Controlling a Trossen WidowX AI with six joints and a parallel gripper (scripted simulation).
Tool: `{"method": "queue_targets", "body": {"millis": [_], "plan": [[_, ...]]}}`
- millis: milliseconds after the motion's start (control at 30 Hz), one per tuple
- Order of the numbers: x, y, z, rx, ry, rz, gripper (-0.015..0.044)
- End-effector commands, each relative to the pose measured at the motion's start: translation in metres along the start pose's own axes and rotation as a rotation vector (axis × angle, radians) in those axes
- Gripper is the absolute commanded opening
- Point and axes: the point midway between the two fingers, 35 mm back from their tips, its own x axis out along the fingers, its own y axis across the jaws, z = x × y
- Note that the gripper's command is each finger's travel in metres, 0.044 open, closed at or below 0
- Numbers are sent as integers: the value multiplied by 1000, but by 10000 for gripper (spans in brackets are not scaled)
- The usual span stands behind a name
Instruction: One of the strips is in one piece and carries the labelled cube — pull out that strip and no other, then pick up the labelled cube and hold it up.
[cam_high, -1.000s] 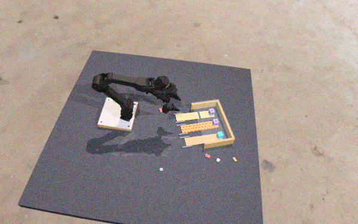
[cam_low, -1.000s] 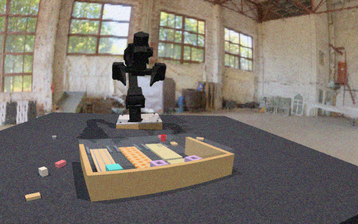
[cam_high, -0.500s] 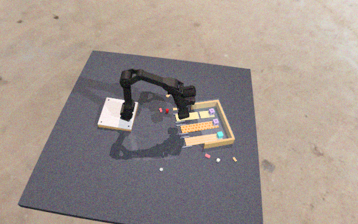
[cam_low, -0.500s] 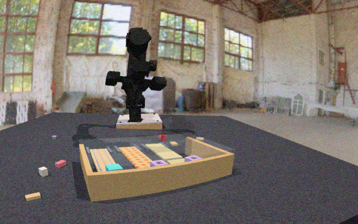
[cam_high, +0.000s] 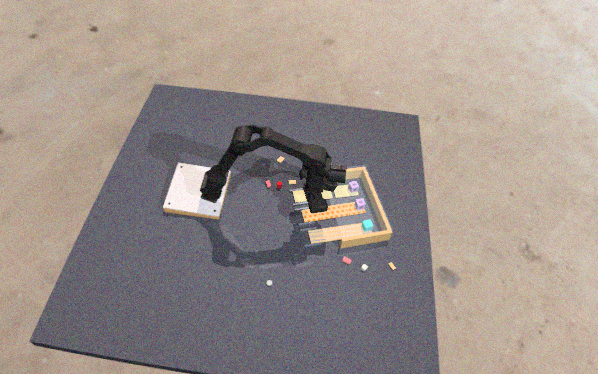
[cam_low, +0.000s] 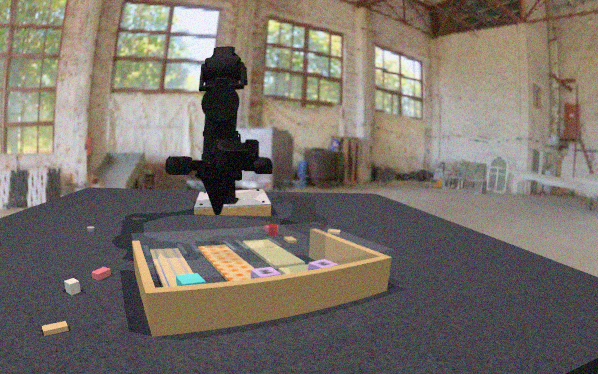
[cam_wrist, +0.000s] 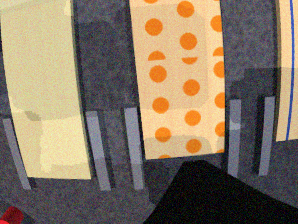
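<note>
The hand (cam_low: 218, 207) hangs above the dotted strip (cam_high: 334, 212), fingers together on nothing. Pressing down off-centre could drag the yellow strip (cam_wrist: 45, 70) beside it.

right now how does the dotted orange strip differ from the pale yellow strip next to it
The orange strip carries darker orange dots; the pale yellow strip is plain. In the top view the orange strip runs unbroken, while the yellow one lies in separate pieces. Both lie flat in the tray, each with a purple cube at its far end.

An old industrial hall or workshop: tall multi-pane windows (cam_low: 160, 47) across the top of the frame, peeling whitewashed brick walls (cam_low: 480, 100) (roof trusses upper right), and a bare concrete floor (cam_low: 525, 225).
</note>
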Motion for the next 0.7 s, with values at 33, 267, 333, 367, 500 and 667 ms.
{"method": "queue_targets", "body": {"millis": [33, 267, 333, 367, 500, 667], "plan": [[6, -1, 2, -5, -4, 2, 0], [17, -1, 3, -5, -4, 2, 0], [21, -1, 3, -5, -4, 2, 0], [22, -1, 3, -5, -4, 2, 0], [29, -2, 3, -5, -4, 2, 0], [37, -2, 3, -5, -4, 2, 0]]}}
